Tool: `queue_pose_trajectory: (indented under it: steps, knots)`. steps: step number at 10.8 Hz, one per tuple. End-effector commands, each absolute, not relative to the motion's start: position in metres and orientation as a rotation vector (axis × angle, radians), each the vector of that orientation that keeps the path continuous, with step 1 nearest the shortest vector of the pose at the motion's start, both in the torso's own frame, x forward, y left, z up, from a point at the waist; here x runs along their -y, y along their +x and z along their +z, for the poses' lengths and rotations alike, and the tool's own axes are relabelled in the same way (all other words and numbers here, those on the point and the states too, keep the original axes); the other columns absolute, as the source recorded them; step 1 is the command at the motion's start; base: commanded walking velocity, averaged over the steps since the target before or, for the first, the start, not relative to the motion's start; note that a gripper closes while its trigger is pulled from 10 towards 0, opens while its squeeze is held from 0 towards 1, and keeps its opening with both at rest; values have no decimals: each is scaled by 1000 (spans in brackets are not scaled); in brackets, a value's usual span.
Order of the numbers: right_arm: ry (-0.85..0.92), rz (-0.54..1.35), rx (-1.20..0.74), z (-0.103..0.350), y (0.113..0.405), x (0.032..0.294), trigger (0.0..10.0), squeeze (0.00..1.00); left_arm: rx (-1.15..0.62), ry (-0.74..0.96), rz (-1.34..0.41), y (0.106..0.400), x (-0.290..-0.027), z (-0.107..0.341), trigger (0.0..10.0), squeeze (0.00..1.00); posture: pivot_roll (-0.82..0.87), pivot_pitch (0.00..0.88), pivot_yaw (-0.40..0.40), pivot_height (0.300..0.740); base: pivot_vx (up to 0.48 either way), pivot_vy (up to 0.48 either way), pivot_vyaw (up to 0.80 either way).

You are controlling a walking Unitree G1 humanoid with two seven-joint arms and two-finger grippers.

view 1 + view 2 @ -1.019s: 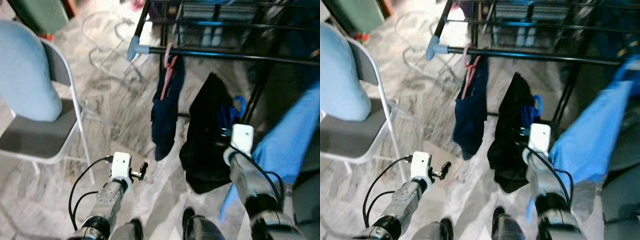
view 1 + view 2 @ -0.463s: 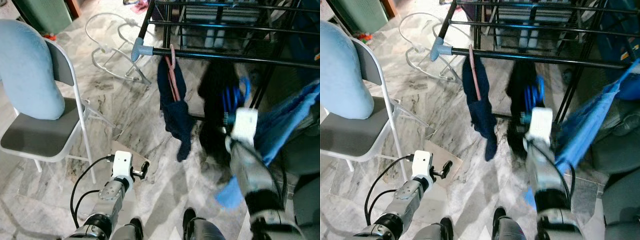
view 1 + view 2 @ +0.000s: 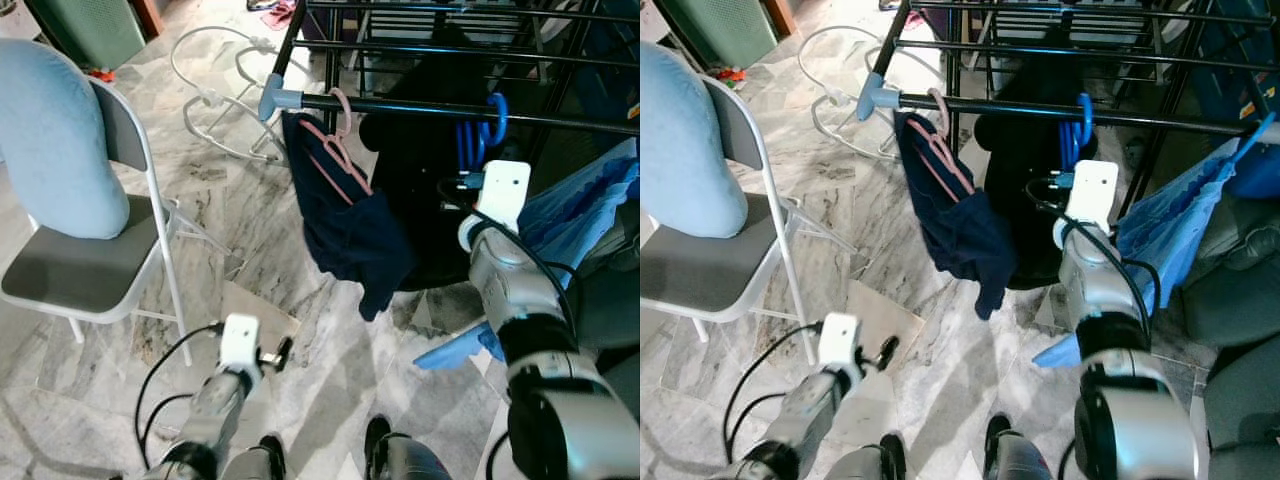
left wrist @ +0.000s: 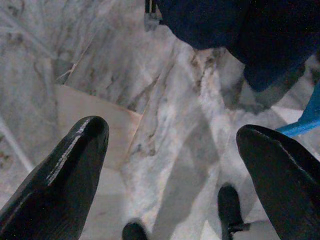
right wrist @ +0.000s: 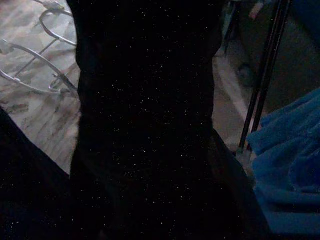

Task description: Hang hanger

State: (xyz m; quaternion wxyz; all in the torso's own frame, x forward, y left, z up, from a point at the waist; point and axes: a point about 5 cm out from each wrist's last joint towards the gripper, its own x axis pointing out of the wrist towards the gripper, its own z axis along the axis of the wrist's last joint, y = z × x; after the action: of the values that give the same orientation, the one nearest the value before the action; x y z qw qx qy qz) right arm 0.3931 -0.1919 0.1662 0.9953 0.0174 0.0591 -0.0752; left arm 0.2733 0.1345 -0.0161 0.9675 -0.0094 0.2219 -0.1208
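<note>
A black rail (image 3: 570, 118) runs across the clothes rack. A blue hanger (image 3: 490, 118) has its hook over that rail, and a black garment (image 3: 415, 200) hangs from it. My right gripper (image 3: 462, 185) is raised just below the hook, pressed against the black garment, which darkens the right wrist view (image 5: 145, 110). To its left a pink hanger (image 3: 340, 120) carries a navy garment (image 3: 350, 235), swung aslant. My left gripper (image 4: 170, 165) is open and held low over the marble floor, holding nothing.
A grey folding chair (image 3: 85, 275) with a light blue cushion (image 3: 55, 140) stands at the left. White wire frames (image 3: 225, 95) lie on the floor beyond it. A blue cloth (image 3: 590, 205) hangs at the right. A tan board (image 3: 255, 310) lies near my feet.
My right arm has lifted the blue hanger with the black garment up, and its hook now sits over the rail. The navy garment has swung. My left arm dropped slightly.
</note>
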Motion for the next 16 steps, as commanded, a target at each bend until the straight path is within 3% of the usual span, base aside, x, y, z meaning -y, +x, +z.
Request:
queue_pose_trajectory:
  steps: [1, 6, 10, 11, 14, 16]
  knots:
    - [78, -153, -81, 182, 400, 193, 10000, 0, -501, 13, -236, 261, -143, -27, 10000, 0, -65, 232, 55, 740, 0, 0, 0]
    - [255, -159, -252, 159, 404, 182, 10000, 0, -525, 37, -192, 250, -159, -35, 10000, 0, 11, 246, 41, 740, 0, 0, 0]
    - [292, -130, -319, 135, 396, 169, 10000, 0, -537, 47, -182, 248, -162, -36, 10000, 0, 12, 241, 48, 740, 0, 0, 0]
    - [289, -124, -301, 136, 396, 171, 10000, 1000, -545, 49, -184, 248, -161, -37, 10000, 0, 6, 240, 50, 740, 0, 0, 0]
    - [58, -88, -127, 151, 397, 175, 10000, 1000, -570, 57, -177, 247, -163, -39, 10000, 0, -9, 237, 52, 740, 0, 0, 0]
    - [-8, -76, -80, 148, 392, 175, 10000, 1000, -585, 57, -170, 246, -161, -41, 10000, 0, -25, 235, 55, 740, 0, 0, 0]
